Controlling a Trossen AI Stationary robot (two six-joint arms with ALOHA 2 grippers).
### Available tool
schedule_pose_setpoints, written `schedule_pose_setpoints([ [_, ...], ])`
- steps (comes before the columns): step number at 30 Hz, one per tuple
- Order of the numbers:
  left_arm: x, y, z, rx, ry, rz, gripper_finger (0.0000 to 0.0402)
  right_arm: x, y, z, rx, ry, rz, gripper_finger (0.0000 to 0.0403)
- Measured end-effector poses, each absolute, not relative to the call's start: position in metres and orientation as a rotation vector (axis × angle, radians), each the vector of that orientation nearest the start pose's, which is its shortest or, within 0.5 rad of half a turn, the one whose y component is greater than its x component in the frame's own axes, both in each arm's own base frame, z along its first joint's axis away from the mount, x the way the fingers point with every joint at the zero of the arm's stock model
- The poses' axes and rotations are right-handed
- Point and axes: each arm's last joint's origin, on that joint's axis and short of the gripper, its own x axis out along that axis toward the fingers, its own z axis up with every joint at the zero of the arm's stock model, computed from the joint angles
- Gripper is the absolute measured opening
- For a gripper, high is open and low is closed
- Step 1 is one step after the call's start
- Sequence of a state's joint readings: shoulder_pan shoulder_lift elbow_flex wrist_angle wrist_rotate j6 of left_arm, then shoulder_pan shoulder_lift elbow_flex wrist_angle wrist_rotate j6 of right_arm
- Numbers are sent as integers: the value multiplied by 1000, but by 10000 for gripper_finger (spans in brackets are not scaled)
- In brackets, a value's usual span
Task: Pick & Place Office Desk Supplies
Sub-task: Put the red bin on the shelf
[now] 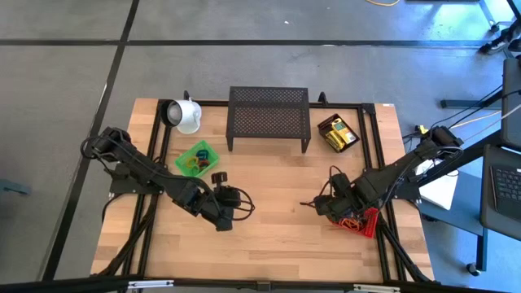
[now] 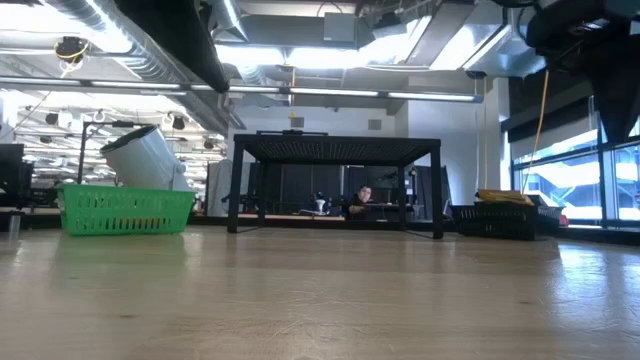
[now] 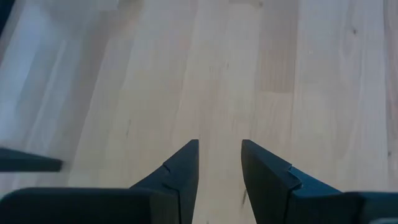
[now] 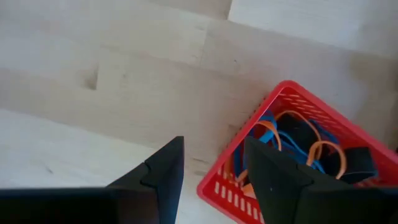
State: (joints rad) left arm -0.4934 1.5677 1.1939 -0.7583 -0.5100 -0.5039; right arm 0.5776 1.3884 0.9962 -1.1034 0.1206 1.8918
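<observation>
Left gripper (image 3: 219, 163) part open, empty, above bare wood table (image 3: 249, 74). Right gripper (image 4: 212, 163) part open, empty; red basket (image 4: 261, 124) of cords and black pieces just beside.

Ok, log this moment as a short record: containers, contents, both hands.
red basket: by the right hand, holds blue and orange loops and black pieces
green basket: left of the mesh shelf, contents unclear
black tray: right of the shelf, holds yellow boxes
white mug: on its side
left hand: open, empty, over bare wood
right hand: open, empty
</observation>
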Motion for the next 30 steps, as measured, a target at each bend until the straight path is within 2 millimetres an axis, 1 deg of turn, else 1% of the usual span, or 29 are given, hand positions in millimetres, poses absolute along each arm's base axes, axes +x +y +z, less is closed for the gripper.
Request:
schedule_pose_setpoints([
  [4,278,-134,250,101,955,234,114,190,128,228,1055,1095,-1019,168],
  [8,279,-134,250,79,951,244,114,189,137,221,1040,1045,-1060,168],
  [10,279,-134,250,46,942,261,114,191,141,214,1014,1056,-1079,168],
  [15,282,-136,251,0,908,268,114,193,147,201,982,1156,-1126,168],
  [24,283,-136,252,-13,896,261,114,199,152,181,917,1145,-1211,168],
  [30,283,-136,252,-13,896,260,114,202,154,170,877,1169,-1244,168],
])
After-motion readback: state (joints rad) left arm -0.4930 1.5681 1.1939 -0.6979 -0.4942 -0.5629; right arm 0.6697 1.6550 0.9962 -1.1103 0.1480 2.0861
